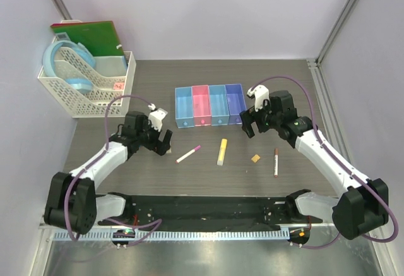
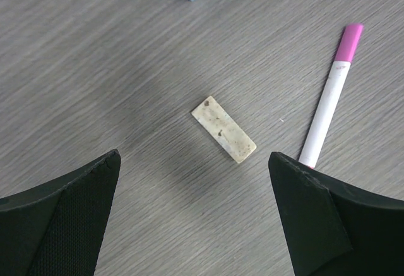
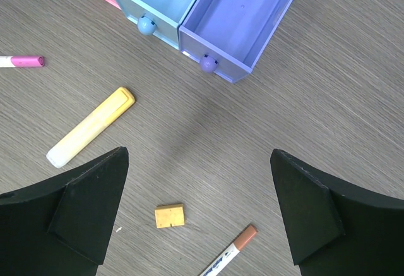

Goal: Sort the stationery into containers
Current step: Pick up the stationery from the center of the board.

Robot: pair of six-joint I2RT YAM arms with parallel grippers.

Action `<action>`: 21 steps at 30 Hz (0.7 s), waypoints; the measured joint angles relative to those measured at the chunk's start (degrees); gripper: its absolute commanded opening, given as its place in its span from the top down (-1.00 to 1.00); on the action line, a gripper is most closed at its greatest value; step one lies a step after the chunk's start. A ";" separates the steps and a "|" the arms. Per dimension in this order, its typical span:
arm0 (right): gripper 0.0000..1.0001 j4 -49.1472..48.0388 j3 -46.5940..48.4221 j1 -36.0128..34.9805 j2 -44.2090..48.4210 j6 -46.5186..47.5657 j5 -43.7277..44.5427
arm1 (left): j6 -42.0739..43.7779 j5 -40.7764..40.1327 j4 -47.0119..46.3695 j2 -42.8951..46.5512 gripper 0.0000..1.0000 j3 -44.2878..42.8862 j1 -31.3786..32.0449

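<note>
The left tool (image 2: 194,157) and right tool (image 3: 199,151) both gape empty. The flat beige rectangular eraser (image 2: 224,129) lies on the grey surface (image 2: 95,67) beneath the left one. Being so thin, it could skid out of a closing pinch, which might also knock the pink-capped white pen (image 2: 328,99) beside it.

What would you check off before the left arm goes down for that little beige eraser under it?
1. Left gripper open: ok.
2. Beige eraser lying flat between the gripper's two sides in the left wrist view, nothing touching it: ok.
3. Pink-tipped pen out of the way: cannot tell; its white end vanishes behind one finger.
4. Height above the eraser: a few centimetres.
5. Row of bins open on top, nothing seen inside: ok.
6. Right gripper open, holding nothing, well apart from the left one: ok.
</note>
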State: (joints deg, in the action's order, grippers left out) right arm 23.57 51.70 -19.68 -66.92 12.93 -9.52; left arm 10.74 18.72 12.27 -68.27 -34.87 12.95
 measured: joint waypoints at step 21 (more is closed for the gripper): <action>-0.99 6.32 -2.64 0.28 -0.81 12.15 -0.35 | 0.07 -8.92 -6.34 -16.11 -0.31 -3.15 6.82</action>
State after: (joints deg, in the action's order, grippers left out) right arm 29.89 49.06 -19.40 -67.72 25.08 -9.87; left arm 10.81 9.80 5.93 -84.38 -38.02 19.77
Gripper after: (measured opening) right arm 0.996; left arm 0.780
